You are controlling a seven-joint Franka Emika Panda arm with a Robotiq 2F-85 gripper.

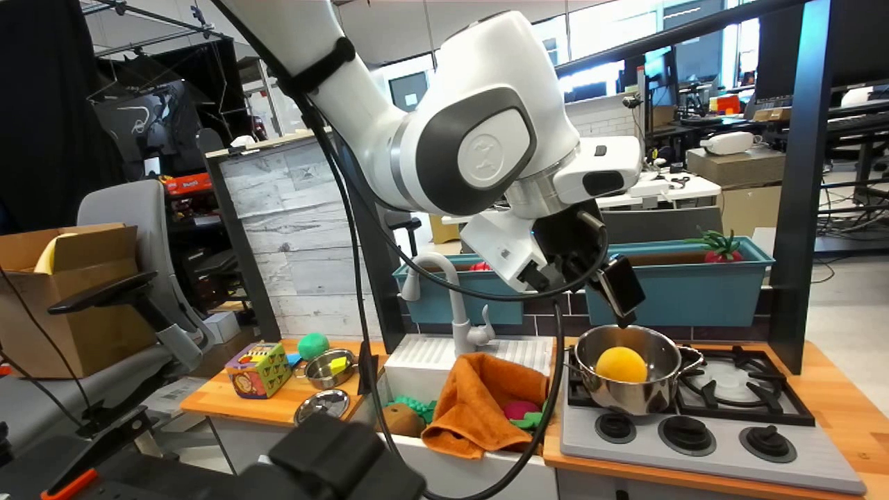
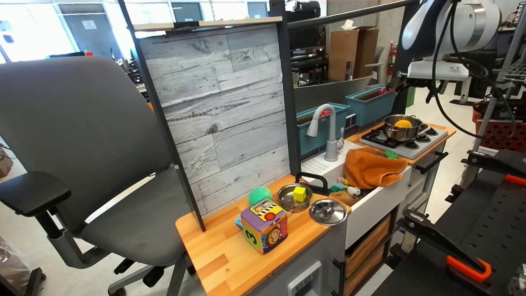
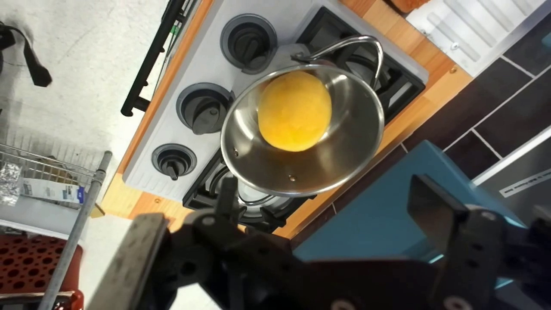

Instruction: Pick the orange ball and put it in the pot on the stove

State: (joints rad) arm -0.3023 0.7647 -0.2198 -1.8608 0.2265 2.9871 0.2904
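Orange ball: inside the pot, whose walls should check any roll | Stove: beneath the pot, bearing it | My claw: above the pot, spread apart, gripping nothing, presumably to leave the ball free | Judged: placement met; I may retreat.

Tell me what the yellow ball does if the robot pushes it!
The yellow ball would probably roll, since it looks round. The pot rises around it, so it would likely stay inside. Its dull surface suggests it may not be slippery.
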